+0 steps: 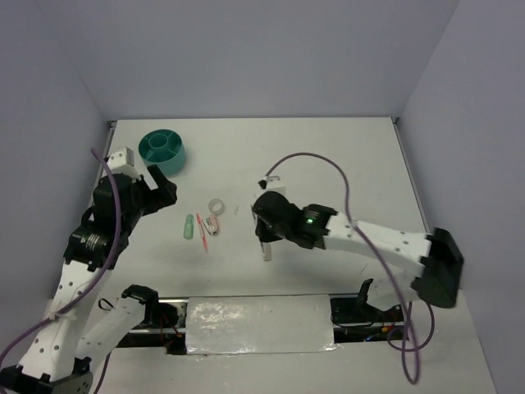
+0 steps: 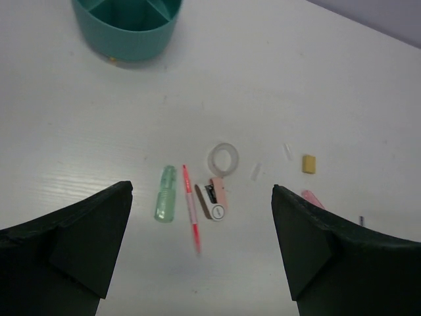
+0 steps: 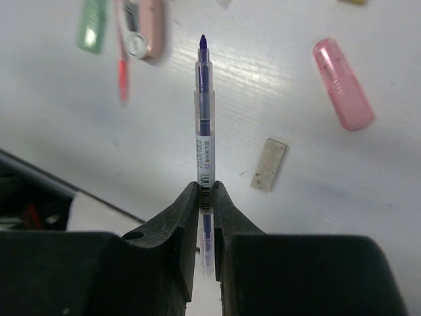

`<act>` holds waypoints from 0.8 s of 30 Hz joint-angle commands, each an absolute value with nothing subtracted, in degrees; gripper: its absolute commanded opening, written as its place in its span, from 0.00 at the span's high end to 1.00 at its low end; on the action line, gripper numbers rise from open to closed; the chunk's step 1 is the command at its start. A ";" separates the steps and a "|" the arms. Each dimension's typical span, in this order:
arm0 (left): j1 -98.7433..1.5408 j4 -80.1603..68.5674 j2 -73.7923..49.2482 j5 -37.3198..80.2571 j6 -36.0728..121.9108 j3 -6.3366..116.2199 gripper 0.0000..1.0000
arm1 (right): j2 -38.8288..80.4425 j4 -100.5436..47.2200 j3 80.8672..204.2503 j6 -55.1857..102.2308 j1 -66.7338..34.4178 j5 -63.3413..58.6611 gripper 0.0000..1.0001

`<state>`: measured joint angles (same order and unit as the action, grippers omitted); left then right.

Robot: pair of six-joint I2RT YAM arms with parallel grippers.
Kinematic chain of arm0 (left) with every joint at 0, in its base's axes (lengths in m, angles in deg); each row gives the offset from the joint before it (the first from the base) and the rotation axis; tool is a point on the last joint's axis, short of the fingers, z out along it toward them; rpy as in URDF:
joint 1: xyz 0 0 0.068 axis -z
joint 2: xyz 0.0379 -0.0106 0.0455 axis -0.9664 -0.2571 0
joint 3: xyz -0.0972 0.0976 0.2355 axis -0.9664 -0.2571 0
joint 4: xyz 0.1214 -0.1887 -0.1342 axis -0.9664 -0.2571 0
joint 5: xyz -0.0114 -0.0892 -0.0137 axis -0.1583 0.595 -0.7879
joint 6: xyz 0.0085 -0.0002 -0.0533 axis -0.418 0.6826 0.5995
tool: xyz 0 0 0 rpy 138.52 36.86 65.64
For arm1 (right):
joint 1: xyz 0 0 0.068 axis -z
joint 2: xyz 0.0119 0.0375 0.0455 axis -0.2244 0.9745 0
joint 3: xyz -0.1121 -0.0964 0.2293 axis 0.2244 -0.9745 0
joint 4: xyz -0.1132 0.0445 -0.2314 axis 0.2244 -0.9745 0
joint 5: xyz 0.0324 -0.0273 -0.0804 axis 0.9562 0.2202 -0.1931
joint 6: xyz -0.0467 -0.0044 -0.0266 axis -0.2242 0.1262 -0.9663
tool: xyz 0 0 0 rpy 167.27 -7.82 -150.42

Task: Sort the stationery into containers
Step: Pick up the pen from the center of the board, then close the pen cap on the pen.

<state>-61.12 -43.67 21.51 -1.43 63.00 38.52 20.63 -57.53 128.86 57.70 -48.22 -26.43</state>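
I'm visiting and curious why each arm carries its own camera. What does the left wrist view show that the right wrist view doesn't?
Only the left wrist view shows the teal cup and the clear ring. Only the right wrist view shows the dark blue pen, clamped in the right gripper. Both views show the pale green piece and the thin pink pen lying side by side.
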 commanded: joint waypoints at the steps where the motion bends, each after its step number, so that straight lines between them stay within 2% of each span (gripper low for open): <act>1: -60.52 -37.52 14.38 9.84 65.44 41.65 0.01 | 9.01 -59.02 124.59 58.63 -48.12 -30.02 1.00; 3: -55.72 -37.95 6.03 8.56 65.00 44.36 0.01 | 4.00 -61.38 121.86 58.89 -47.77 -30.72 1.00; 6: -44.92 -39.79 -6.71 -0.66 63.25 50.15 0.01 | -4.80 -64.99 119.58 58.98 -46.36 -32.74 1.00; 10: -41.09 -41.04 -24.01 -1.38 60.52 56.68 0.05 | -11.92 -69.65 118.95 58.54 -45.57 -34.59 1.00; 20: -39.33 -38.93 -42.23 -2.18 57.18 62.14 0.16 | -15.10 -72.04 115.44 57.23 -45.30 -34.33 1.00; 24: -39.33 -38.84 -44.27 -2.61 57.00 62.05 0.22 | -14.13 -70.55 114.83 56.61 -45.39 -33.63 1.00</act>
